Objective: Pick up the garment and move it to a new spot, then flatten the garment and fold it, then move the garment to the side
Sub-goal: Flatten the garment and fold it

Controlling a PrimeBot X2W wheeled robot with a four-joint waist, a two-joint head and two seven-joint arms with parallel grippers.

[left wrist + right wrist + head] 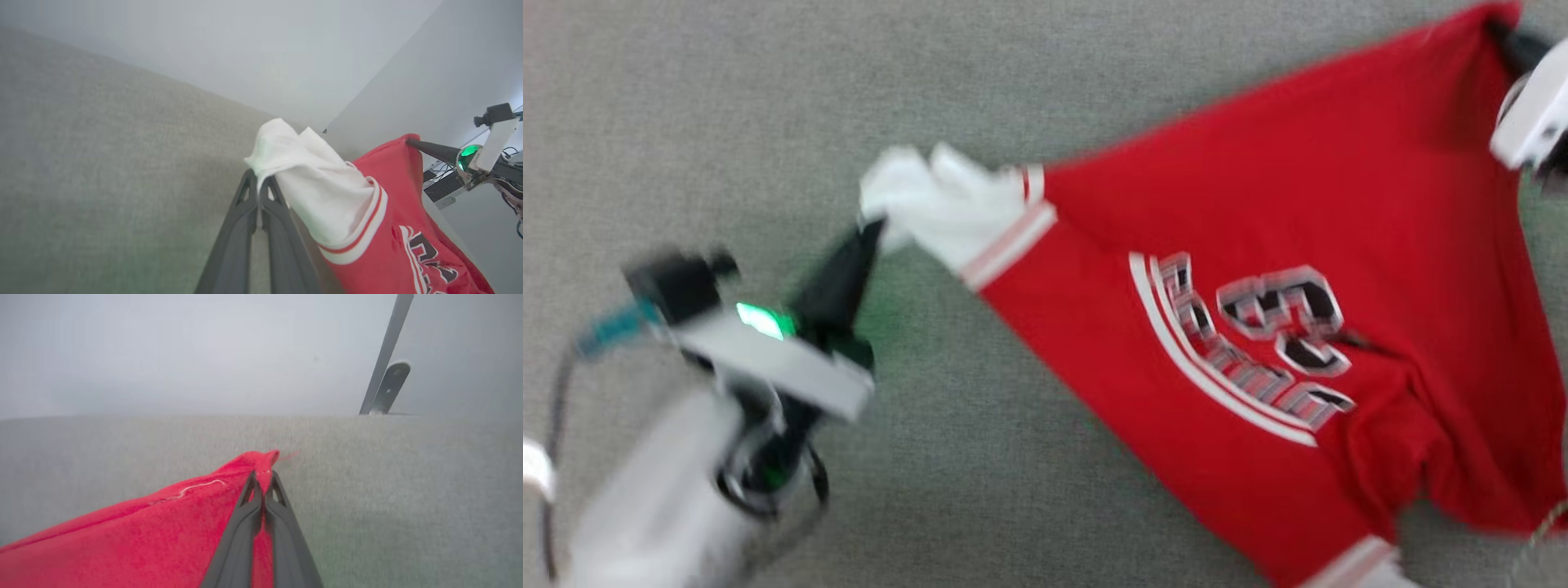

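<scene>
Garment (1258,245), a red jersey with a black, white-outlined "23" (1282,314) and lettering on the chest, stretches slantwise over a grey fabric surface (727,98), pulled between the robot's two grippers. Its white sleeve end (931,204), edged with red-and-white stripe trim, is bunched at the centre-left of the head view. There the left gripper (874,229) is clamped on it, jaws pressed together. At the upper right corner of that view the right gripper (1511,41) pinches a red corner of the shirt. The right wrist view shows its fingers (239,539) closed with red cloth between them. A second white cuff (1356,563) lies at the head view's bottom edge. On the left wrist a green light (764,320) glows.
</scene>
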